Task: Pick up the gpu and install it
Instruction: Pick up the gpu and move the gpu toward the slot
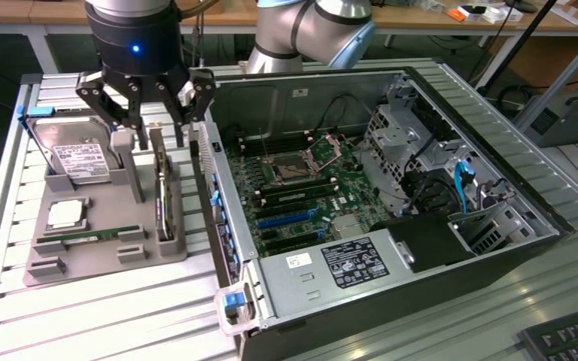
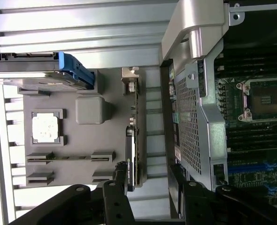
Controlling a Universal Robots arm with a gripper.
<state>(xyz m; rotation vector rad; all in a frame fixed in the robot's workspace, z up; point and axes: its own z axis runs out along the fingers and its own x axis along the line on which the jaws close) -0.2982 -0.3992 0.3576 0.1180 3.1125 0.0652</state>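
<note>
The gpu (image 1: 162, 197) stands on its long edge in a slot of the grey parts holder (image 1: 108, 226), at the exterior view's left of the open computer case (image 1: 369, 188). It looks like a thin dark slat with a grey metal edge. My gripper (image 1: 153, 137) hangs just above its far end, open, with one black finger on each side of the card's line and nothing between them. In the wrist view the gpu (image 2: 130, 145) runs edge-on toward my gripper (image 2: 148, 183). One of the fingertips (image 2: 121, 177) sits close beside the card.
The holder also carries a silver hard drive (image 1: 76, 159) with blue rails, a square processor (image 1: 66, 214) and a green memory stick (image 1: 88, 237). The case's metal side wall (image 1: 214, 203) rises right beside the gpu. Inside lie the motherboard (image 1: 299, 192) and power supply (image 1: 354, 263).
</note>
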